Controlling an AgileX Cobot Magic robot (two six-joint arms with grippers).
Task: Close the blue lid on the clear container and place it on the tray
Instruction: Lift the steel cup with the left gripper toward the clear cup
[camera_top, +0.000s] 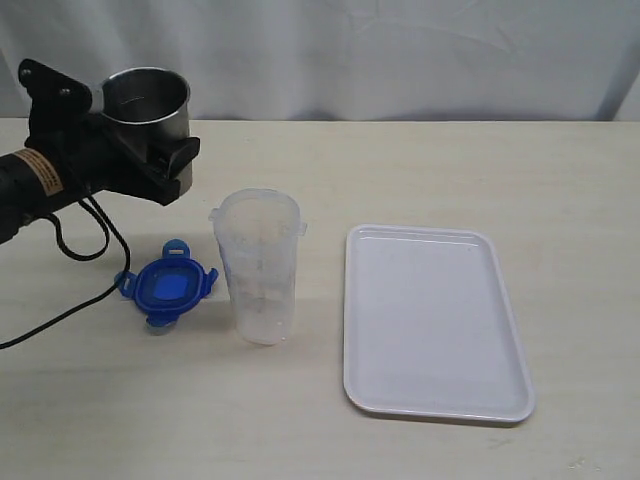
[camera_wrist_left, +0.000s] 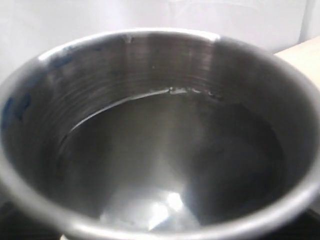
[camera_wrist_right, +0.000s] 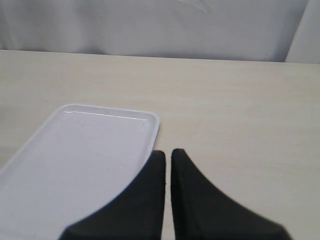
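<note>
One roundish blue lid lies flat beside the tall clear container.

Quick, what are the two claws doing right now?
Left claw: holding the steel cup.
Right claw: closed, empty.

Left wrist view: the steel cup fills the frame, its rim cut off at the edges; we cannot see the left jaws past it. Clear container markings are too faint to read. The tray is cut off in the right wrist view. The left arm label is too small to read.
</note>
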